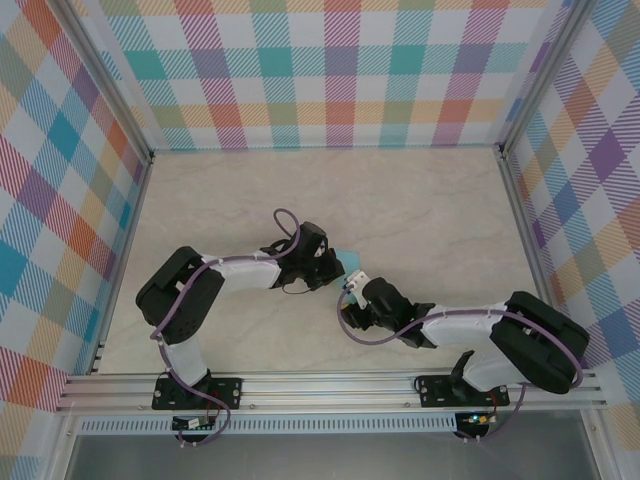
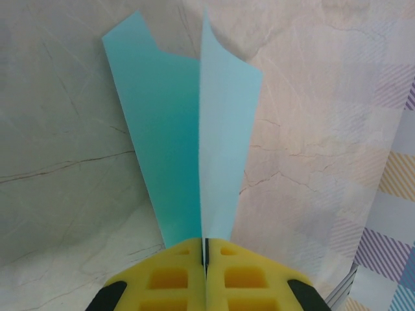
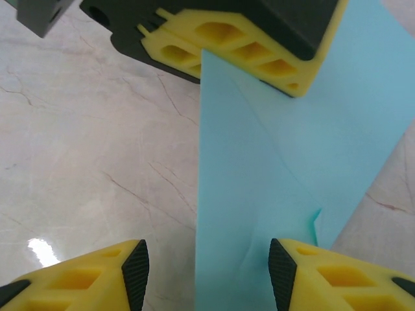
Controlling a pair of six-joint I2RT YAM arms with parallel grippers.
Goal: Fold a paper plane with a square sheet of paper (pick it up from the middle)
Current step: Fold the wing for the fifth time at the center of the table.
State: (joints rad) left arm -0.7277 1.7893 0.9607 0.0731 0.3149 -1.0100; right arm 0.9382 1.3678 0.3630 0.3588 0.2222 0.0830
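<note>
"Where's the paper plane (image 1: 349, 262), then?"

"Over the table (image 1: 430, 200), about mid-width. Reckon everything from it. The left gripper (image 1: 330, 262) is right against its left side, with the paper pinched between the fingers."

"And the right gripper (image 1: 356, 290)?"

"Just on the plane's near side, fingers apart, one on either side of the paper. The left arm's base (image 1: 195, 390) and the right arm's base (image 1: 460, 390) sit well nearer still, off to the plane's left and right."

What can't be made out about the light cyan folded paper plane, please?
Top external: light cyan folded paper plane mostly hidden by left gripper and right gripper.
Left wrist: its gripped end vanishes inside shut left gripper.
Right wrist: frame edges crop it.
</note>
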